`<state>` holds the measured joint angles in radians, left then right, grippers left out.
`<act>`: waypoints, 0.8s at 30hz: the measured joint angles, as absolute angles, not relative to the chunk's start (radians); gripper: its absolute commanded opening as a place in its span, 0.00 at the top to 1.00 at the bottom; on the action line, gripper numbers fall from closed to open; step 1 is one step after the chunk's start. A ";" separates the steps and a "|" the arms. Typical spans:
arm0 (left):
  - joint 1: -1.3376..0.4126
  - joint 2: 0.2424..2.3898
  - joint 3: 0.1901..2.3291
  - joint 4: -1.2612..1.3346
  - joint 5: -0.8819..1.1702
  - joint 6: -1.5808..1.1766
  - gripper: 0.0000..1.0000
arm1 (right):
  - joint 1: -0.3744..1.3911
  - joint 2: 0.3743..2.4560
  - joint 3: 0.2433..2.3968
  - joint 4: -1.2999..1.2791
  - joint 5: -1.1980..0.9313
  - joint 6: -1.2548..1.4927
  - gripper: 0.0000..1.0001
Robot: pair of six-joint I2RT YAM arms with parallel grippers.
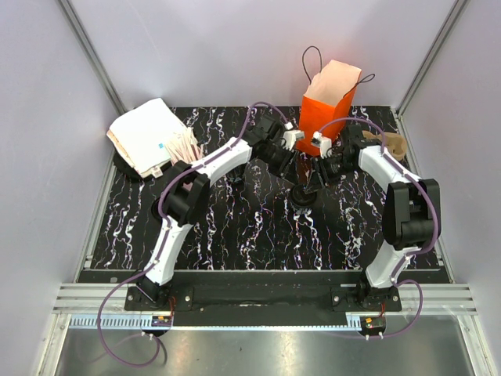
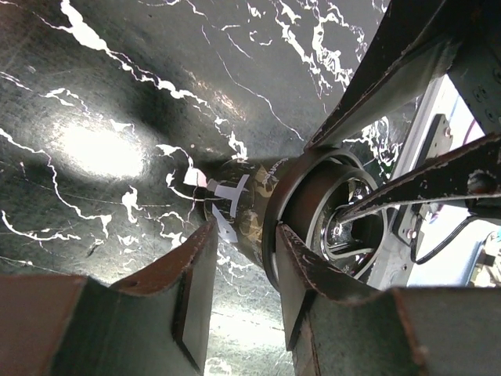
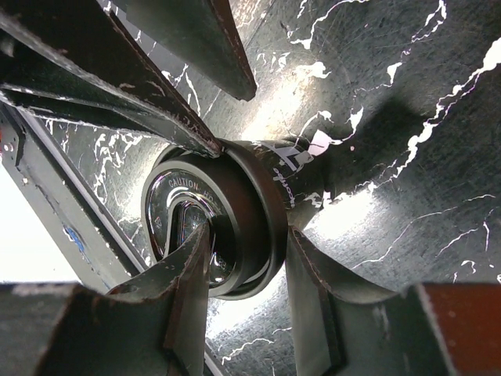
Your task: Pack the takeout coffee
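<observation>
The takeout coffee is a small black cup with a dark lid marked "CAUTION HOT". It stands mid-table in front of the orange paper bag. Both grippers meet over it from opposite sides. My left gripper has one finger on the lid's edge and the other against the cup's wall. My right gripper pinches the lid's rim, one finger on the lid's top and one under the rim. In the top view the left gripper and right gripper hide only part of the cup.
A stack of white paper bags lies at the back left, with a pink cup of wooden sticks beside it. Something brown lies at the back right. The orange bag stands open-topped against the back wall.
</observation>
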<state>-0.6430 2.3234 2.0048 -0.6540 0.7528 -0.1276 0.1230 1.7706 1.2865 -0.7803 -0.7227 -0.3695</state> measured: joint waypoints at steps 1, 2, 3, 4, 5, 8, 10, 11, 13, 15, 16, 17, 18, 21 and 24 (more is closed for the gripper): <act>-0.645 2.324 2.010 -0.663 0.750 -0.123 0.63 | 0.124 1.766 1.281 -0.776 -0.722 -0.369 0.62; -0.646 2.324 2.012 -0.669 0.747 -0.120 0.63 | 0.124 1.764 1.277 -0.773 -0.722 -0.369 0.62; -0.647 2.325 2.016 -0.675 0.746 -0.116 0.62 | 0.124 1.760 1.272 -0.768 -0.723 -0.369 0.62; -0.648 2.325 2.018 -0.678 0.745 -0.113 0.61 | 0.124 1.759 1.271 -0.766 -0.723 -0.368 0.62; -0.648 2.326 2.020 -0.681 0.743 -0.112 0.59 | 0.124 1.758 1.268 -0.762 -0.723 -0.366 0.62; -0.648 2.325 2.021 -0.680 0.732 -0.111 0.44 | 0.125 1.752 1.263 -0.756 -0.721 -0.362 0.62; -0.641 2.326 2.025 -0.685 0.721 -0.113 0.34 | 0.126 1.748 1.262 -0.757 -0.717 -0.359 0.62; -0.638 2.327 2.028 -0.688 0.717 -0.113 0.32 | 0.127 1.746 1.262 -0.757 -0.715 -0.357 0.62; -0.630 2.330 2.035 -0.704 0.710 -0.125 0.27 | 0.132 1.743 1.262 -0.755 -0.709 -0.349 0.62; -0.623 2.334 2.044 -0.717 0.709 -0.132 0.25 | 0.139 1.738 1.262 -0.752 -0.698 -0.337 0.62; -0.619 2.334 2.046 -0.719 0.709 -0.138 0.23 | 0.142 1.736 1.262 -0.752 -0.692 -0.330 0.62; -0.614 2.334 2.047 -0.717 0.709 -0.144 0.22 | 0.145 1.734 1.262 -0.751 -0.688 -0.320 0.62; -0.611 2.334 2.048 -0.714 0.709 -0.150 0.22 | 0.149 1.734 1.262 -0.748 -0.684 -0.310 0.62; -0.599 2.334 2.049 -0.699 0.712 -0.166 0.20 | 0.160 1.734 1.262 -0.742 -0.670 -0.276 0.62; -0.588 2.326 2.039 -0.671 0.719 -0.181 0.18 | 0.162 1.734 1.261 -0.735 -0.661 -0.244 0.62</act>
